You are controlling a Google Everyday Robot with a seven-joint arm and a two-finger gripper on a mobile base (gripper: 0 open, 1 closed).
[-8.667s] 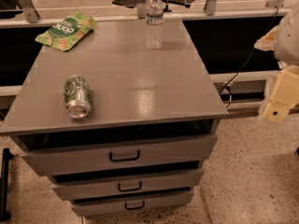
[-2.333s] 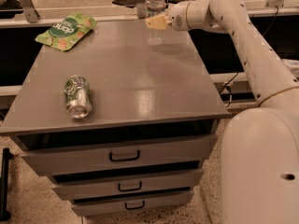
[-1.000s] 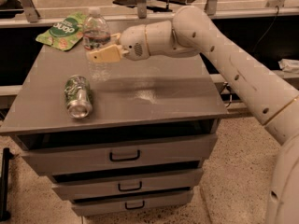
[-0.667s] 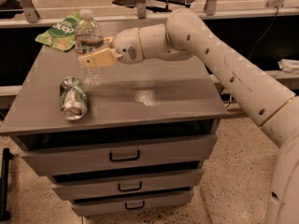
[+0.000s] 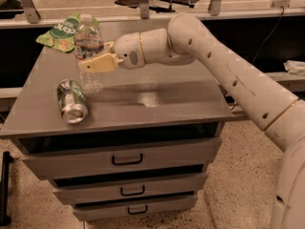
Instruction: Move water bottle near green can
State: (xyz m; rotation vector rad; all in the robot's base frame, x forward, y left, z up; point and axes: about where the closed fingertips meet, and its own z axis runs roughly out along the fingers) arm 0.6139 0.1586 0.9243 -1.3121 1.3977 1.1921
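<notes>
Gripper [image 5: 88, 63] partly open at upright water bottle [image 5: 89, 39], just beside green can [image 5: 71, 100] lying sideways; labels unreadable

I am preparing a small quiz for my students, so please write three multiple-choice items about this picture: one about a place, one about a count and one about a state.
1. Where is the gripper?
A. at the water bottle, over the left part of the table
B. low, at the floor
C. far right, off the table

2. How many drawers are under the table top?
A. one
B. three
C. five

3. How does the green can lie?
A. upright
B. on its side
C. upside down on the bottle

Key:
1 A, the fingers are at the bottle's middle.
2 B, three drawers are stacked one under another.
3 B, its silver end faces the camera.
</notes>
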